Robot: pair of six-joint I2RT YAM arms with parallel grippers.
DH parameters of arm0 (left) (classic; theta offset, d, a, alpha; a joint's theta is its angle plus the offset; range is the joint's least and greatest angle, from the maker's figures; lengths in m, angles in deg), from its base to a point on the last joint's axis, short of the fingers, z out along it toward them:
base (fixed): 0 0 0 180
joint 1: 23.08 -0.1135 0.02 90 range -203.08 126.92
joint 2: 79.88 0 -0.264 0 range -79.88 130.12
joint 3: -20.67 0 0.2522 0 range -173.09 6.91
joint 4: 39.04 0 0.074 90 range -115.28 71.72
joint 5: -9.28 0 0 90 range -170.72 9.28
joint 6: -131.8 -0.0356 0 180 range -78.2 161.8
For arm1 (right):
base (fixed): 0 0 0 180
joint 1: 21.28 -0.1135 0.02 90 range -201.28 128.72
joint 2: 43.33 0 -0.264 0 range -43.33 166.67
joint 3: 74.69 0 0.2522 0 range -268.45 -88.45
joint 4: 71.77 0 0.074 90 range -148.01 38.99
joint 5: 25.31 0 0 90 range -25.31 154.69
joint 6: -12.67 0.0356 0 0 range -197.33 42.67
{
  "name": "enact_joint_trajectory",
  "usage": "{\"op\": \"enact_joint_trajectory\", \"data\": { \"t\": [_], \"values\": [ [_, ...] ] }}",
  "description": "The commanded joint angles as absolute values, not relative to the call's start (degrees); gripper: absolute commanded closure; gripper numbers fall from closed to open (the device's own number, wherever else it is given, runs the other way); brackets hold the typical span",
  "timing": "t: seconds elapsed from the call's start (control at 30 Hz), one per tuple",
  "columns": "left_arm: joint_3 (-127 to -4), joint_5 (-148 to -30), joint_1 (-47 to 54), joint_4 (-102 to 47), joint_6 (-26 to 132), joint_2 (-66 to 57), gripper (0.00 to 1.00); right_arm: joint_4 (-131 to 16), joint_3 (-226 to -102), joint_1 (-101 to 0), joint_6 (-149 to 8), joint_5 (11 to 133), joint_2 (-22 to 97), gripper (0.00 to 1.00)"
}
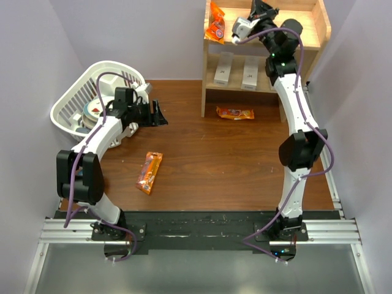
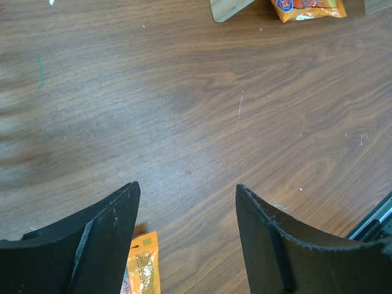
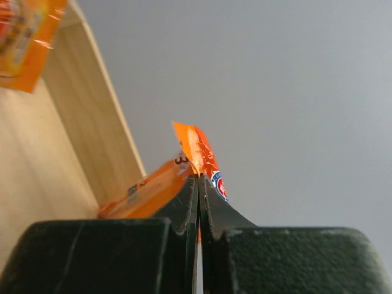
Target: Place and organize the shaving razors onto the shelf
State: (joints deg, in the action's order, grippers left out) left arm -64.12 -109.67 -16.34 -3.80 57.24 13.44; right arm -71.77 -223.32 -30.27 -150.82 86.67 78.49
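Two white boxes (image 1: 223,69) (image 1: 251,72) lie side by side on the lower level of the wooden shelf (image 1: 321,30). My right gripper (image 1: 258,8) (image 3: 199,179) is up at the shelf's top level, shut on the edge of an orange shaving razor packet (image 3: 197,150). Another orange packet (image 1: 215,23) (image 3: 23,43) leans at the left end of that top level. Low over the table beside the basket, my left gripper (image 1: 160,116) (image 2: 187,190) stands open with only bare wood between its fingers.
A white slatted basket (image 1: 67,107) with items inside sits at the far left. One orange packet (image 1: 149,173) (image 2: 144,269) lies mid-table. Another orange packet (image 1: 235,113) (image 2: 309,7) lies just in front of the shelf's foot (image 2: 229,7).
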Motion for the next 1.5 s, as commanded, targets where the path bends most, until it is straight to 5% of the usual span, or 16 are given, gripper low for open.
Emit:
{"op": "enact_joint_trajectory", "data": {
  "t": [0.0, 0.63, 1.47],
  "values": [
    [-65.6, -110.3, -16.8, -5.4, 56.7, 13.7, 0.31, -70.8, -214.5, -30.2, -152.2, 92.9, 67.9, 1.00],
    [-66.6, -110.3, -15.8, -5.9, 56.7, 16.8, 0.31, -42.7, -197.2, -29.9, -163.7, 101.3, 51.1, 1.00],
    [-65.4, -108.1, -14.5, -4.8, 53.8, 16.3, 0.31, -46.8, -197.7, -28.8, -169.2, 108.6, 54.7, 1.00]
  ]
}}
